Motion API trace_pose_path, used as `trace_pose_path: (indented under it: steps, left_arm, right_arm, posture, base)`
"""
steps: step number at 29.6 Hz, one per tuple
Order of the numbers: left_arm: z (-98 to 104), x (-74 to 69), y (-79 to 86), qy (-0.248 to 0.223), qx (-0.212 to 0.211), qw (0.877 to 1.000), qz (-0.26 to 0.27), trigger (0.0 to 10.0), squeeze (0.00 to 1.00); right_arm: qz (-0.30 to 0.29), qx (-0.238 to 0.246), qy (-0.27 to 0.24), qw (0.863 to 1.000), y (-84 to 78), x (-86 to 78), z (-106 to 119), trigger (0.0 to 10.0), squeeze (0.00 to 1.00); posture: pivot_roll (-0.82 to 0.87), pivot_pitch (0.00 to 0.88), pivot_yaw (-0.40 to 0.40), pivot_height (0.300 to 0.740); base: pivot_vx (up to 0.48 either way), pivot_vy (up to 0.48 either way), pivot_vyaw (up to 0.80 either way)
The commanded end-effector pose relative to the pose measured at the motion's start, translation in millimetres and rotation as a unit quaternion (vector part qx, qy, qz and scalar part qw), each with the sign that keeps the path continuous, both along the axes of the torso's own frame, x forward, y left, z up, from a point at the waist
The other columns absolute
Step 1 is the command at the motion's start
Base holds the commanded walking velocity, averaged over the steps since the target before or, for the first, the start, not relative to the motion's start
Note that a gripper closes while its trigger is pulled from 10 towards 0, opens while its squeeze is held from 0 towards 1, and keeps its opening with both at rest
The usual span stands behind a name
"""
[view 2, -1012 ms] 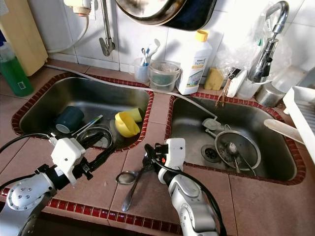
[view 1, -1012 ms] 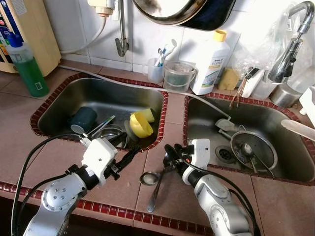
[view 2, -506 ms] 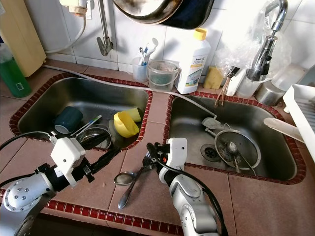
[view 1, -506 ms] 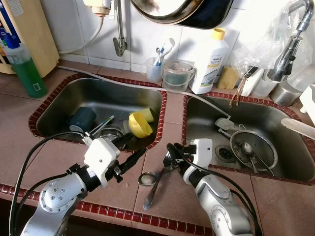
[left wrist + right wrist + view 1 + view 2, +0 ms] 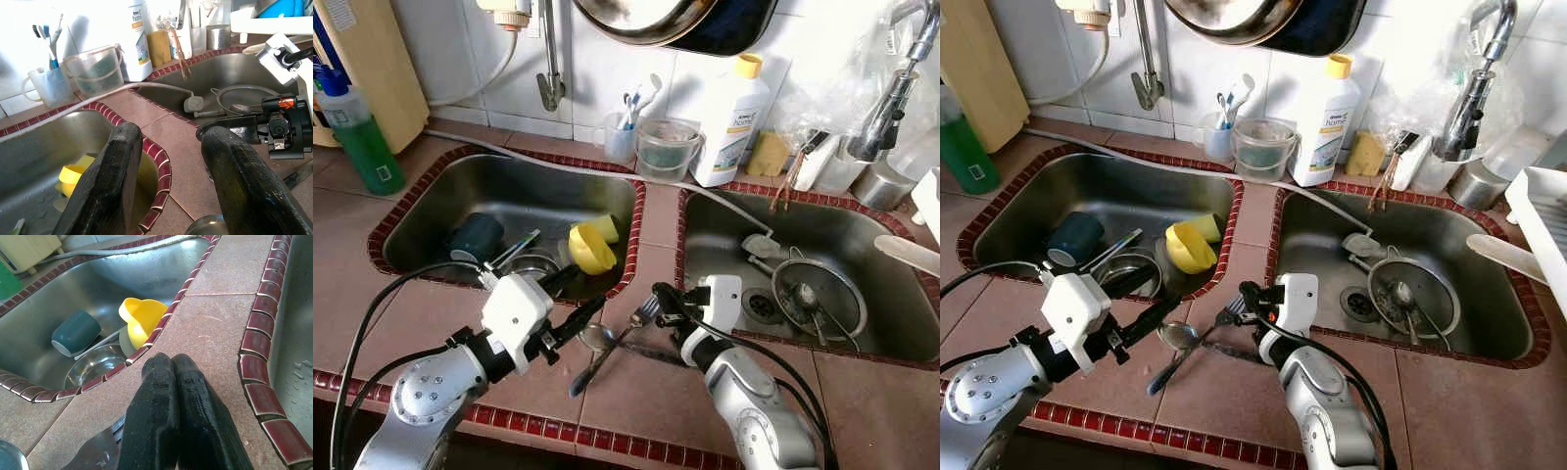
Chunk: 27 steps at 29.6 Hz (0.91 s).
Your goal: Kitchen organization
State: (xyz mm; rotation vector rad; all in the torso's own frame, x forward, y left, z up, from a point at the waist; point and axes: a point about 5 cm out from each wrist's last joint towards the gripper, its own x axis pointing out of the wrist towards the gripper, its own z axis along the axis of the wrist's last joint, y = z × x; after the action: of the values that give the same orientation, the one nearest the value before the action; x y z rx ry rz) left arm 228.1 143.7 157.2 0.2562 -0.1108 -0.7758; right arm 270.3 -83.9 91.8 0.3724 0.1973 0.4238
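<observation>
Right gripper (image 5: 658, 305), clamped together on nothing, hovers just beside the ladle (image 5: 592, 345).

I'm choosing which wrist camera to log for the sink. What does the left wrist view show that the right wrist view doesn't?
Left wrist view: the left end effector, open, plus the toothbrush cup, detergent bottle, sponge and strainer in the right sink.
Right wrist view: the right end effector, shut, plus the teal mug, steel bowl and fork.
Both: the yellow cup in the left sink and the red tile rim.
</observation>
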Motion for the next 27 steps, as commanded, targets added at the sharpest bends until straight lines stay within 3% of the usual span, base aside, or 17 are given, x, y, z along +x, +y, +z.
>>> trace_pose_path:
  steps: [1,2,3,6,8,10,11,17,22,23,25,27]
  left_arm:
    - [2,-2.1,-3.5,-0.002,-0.003,1.0,-0.004,10.0,0.0]
    - [2,-2.0,-3.8,-0.003,-0.003,1.0,-0.004,10.0,0.0]
    - [2,-1.9,-3.8,-0.003,-0.004,1.0,-0.004,10.0,0.0]
    - [2,-1.6,-3.8,-0.003,-0.003,1.0,-0.004,10.0,0.0]
    - [2,-1.2,-3.8,-0.004,-0.003,1.0,-0.003,10.0,0.0]
    - [2,-0.9,-3.8,-0.004,-0.003,1.0,-0.003,10.0,0.0]
    - [3,-0.8,-4.0,-0.005,-0.003,1.0,-0.002,10.0,0.0]
    - [3,0.9,-3.9,-0.005,-0.003,1.0,-0.001,10.0,0.0]
    - [3,1.6,-4.5,-0.005,-0.004,1.0,-0.001,10.0,0.0]
    - [3,1.7,-4.6,-0.006,-0.004,1.0,-0.002,10.0,0.0]
    - [3,2.3,-4.5,-0.006,-0.004,1.0,-0.001,10.0,0.0]
    - [4,3.7,-4.4,-0.008,-0.005,1.0,0.0,10.0,0.0]
  right_arm:
    - [-0.001,0.013,0.006,1.0,2.1,-2.2,0,0.8,0.0]
    - [0.0,0.013,0.006,1.0,2.1,-2.2,0,2.3,0.0]
    - [0.003,0.016,0.004,1.0,2.5,-2.3,0,1.1,0.0]
    - [0.007,0.025,0.002,1.0,3.3,-2.7,2,0.5,0.0]
    - [0.012,0.061,-0.002,0.998,3.9,-3.3,6,4.2,0.0]
    - [0.015,0.077,-0.005,0.997,4.3,-3.4,9,4.7,0.0]
    - [0.019,0.103,-0.008,0.995,4.8,-4.0,13,10.0,0.0]
    - [0.025,0.182,-0.031,0.982,0.8,-5.2,28,10.0,0.0]
    - [0.018,0.203,-0.027,0.979,-2.8,-5.2,29,10.0,0.0]
    - [0.019,0.204,-0.026,0.978,-3.6,-5.1,29,10.0,1.0]
    - [0.022,0.208,-0.03,0.977,-4.4,-4.8,31,10.0,1.0]
    - [0.022,0.159,-0.059,0.985,-4.3,-1.1,38,10.0,1.0]
  posture:
    - [-0.06,0.076,-0.059,0.74]
    - [-0.06,0.076,-0.059,0.74]
    - [-0.06,0.076,-0.059,0.74]
    - [-0.06,0.076,-0.059,0.74]
    - [-0.05,0.073,-0.061,0.74]
    - [-0.05,0.073,-0.061,0.74]
    - [-0.05,0.073,-0.061,0.74]
    - [-0.06,0.075,-0.057,0.74]
    - [-0.06,0.078,-0.053,0.74]
    - [-0.06,0.078,-0.053,0.74]
    - [-0.06,0.08,-0.05,0.74]
    - [-0.06,0.079,-0.05,0.74]
  base:
    - [0.0,0.0,0.0]
    - [0.0,0.0,0.0]
    - [0.0,0.0,0.0]
    - [0.0,0.0,0.0]
    - [0.0,0.0,0.0]
    - [0.0,0.0,0.0]
    - [0.0,0.0,0.0]
    - [0.0,0.0,0.0]
    - [0.0,0.0,0.0]
    - [0.0,0.0,0.0]
    - [0.0,0.0,0.0]
    - [0.0,0.0,0.0]
